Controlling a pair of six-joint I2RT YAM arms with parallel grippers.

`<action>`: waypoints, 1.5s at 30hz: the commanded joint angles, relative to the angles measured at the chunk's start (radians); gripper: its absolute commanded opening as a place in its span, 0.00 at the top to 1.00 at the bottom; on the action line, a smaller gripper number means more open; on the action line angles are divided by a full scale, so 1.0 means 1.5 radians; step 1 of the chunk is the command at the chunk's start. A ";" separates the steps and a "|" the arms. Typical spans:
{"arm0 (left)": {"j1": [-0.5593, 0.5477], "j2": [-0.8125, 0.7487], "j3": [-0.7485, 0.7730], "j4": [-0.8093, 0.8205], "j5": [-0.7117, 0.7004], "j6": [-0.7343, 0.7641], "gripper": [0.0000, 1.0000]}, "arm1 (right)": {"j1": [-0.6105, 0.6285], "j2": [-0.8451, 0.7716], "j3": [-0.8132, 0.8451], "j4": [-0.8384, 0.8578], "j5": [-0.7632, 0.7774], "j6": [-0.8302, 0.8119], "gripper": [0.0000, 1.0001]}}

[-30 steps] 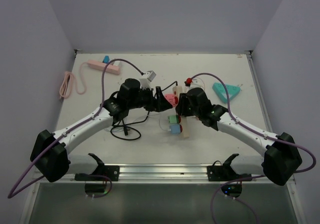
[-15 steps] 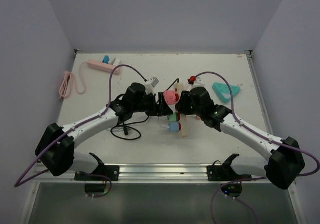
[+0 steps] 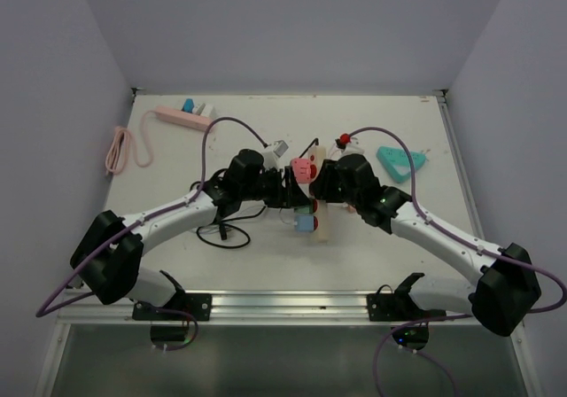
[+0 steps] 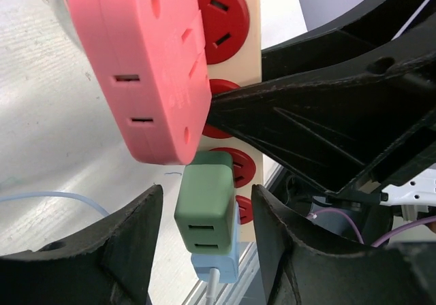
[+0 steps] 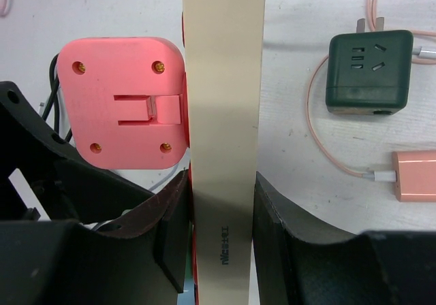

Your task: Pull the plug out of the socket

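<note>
Clamping the cream socket strip (image 5: 221,80) by its edges, the right gripper (image 5: 221,210) pinches it. The left gripper (image 4: 206,213) stands spread astride the green plug (image 4: 203,193), which sits against the strip, pins hidden. Beyond, a pink adapter (image 4: 146,67) masks some sockets.

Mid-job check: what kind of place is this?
Likely a robot test cell: plain walls box in a white table, left arm and right arm mount on a metal rail, props include a cream power strip and a pink power strip.

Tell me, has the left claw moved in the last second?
Yes. Against the unmoving pink strip at the back left, the left claw has moved lower and slightly toward the front.
</note>
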 commanded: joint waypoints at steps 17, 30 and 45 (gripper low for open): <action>0.000 -0.028 -0.022 0.045 0.018 -0.010 1.00 | -0.002 -0.080 -0.083 0.090 0.103 -0.017 1.00; 0.025 -0.110 -0.019 -0.023 -0.003 0.058 1.00 | -0.036 -0.116 -0.126 -0.028 0.237 -0.075 1.00; 0.026 -0.170 0.032 -0.168 -0.079 0.092 1.00 | -0.038 -0.069 -0.094 -0.079 0.259 -0.076 1.00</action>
